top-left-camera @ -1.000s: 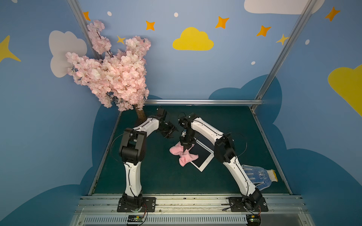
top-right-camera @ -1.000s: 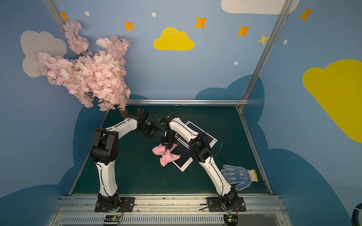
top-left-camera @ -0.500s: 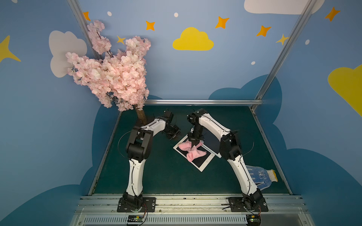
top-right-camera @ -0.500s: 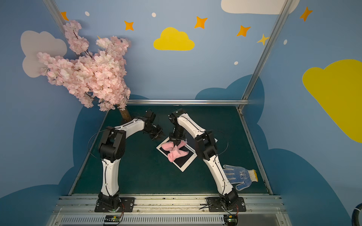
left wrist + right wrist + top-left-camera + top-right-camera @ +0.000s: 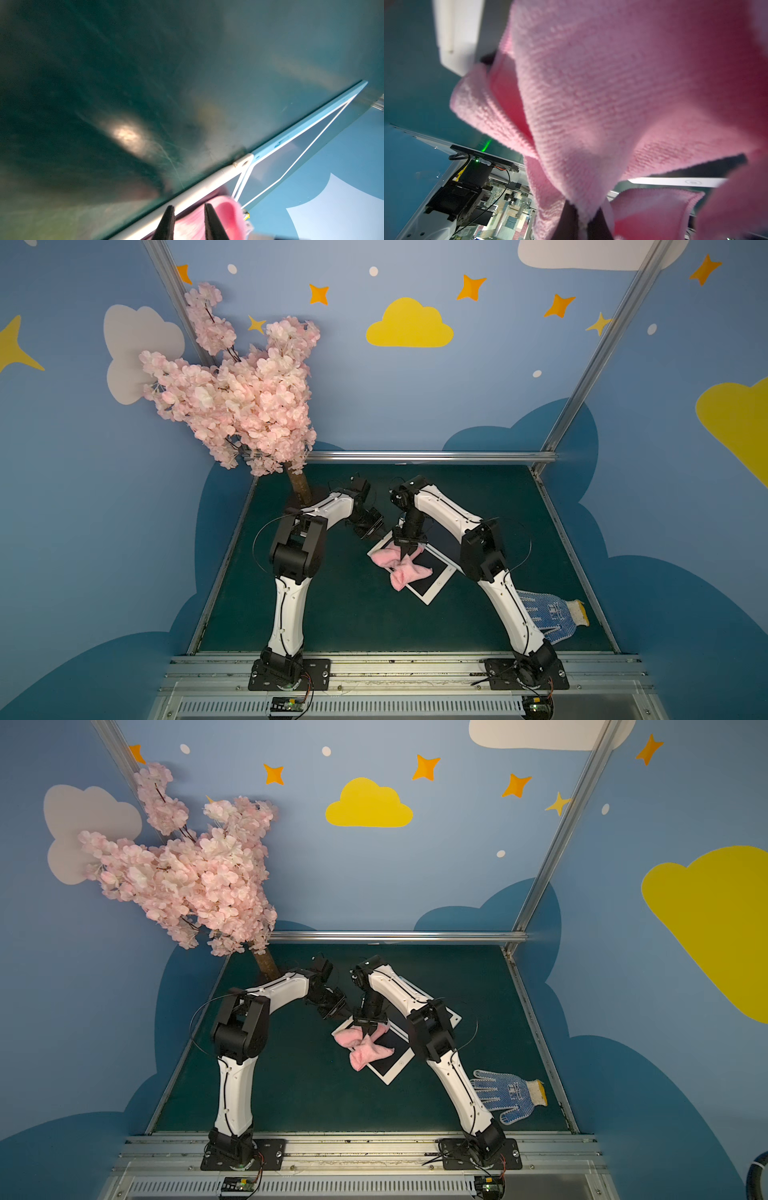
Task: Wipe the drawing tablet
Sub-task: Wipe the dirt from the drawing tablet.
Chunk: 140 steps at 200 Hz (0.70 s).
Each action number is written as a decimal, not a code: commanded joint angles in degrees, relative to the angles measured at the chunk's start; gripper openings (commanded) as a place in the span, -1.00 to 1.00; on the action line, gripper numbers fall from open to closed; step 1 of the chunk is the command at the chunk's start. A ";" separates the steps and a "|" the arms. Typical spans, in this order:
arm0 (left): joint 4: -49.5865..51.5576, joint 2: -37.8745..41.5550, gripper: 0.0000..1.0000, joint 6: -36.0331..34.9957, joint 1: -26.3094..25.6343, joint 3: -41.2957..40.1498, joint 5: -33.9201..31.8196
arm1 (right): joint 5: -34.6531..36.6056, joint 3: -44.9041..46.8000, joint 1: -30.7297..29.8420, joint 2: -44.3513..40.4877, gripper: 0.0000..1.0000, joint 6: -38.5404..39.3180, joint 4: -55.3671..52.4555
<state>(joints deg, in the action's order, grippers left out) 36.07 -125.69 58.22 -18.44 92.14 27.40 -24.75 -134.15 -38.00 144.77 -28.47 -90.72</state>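
Two grippers recorded. Right gripper: clamped on pink cloth, cloth pressed on drawing tablet. Tablet laid flat, askew, mid green mat, between arms. Left gripper: fingers narrowly parted beside tablet's edge; grip cannot be told. Dotted glove laid near right arm's base.

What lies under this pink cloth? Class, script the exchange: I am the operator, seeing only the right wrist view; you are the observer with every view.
Observer: The pink cloth covers the left part of the drawing tablet and overhangs onto the mat; the screen's right part is bare.
Operator: Where is the left pincer?
Observer: The left pincer is over the tablet's far-left edge, jaws slightly apart.
Operator: Anything else down there?
Observer: A dotted glove lies beside the right arm, apart from the tablet.
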 commanded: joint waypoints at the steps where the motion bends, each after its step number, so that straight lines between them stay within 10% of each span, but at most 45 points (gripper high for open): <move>1: 2.65 -1.77 -0.45 -1.15 -0.06 0.60 -0.72 | 1.00 2.00 2.27 -2.76 -1.00 0.42 -1.21; 140: 5.76 1.21 -0.48 -5.52 0.38 -2.75 3.40 | 0.01 5.25 -2.33 -3.97 -1.00 -2.21 1.88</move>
<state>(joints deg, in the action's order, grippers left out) 39.05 -122.93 55.00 -17.98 88.49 31.57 -26.87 -131.07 -43.55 143.70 -30.06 -88.75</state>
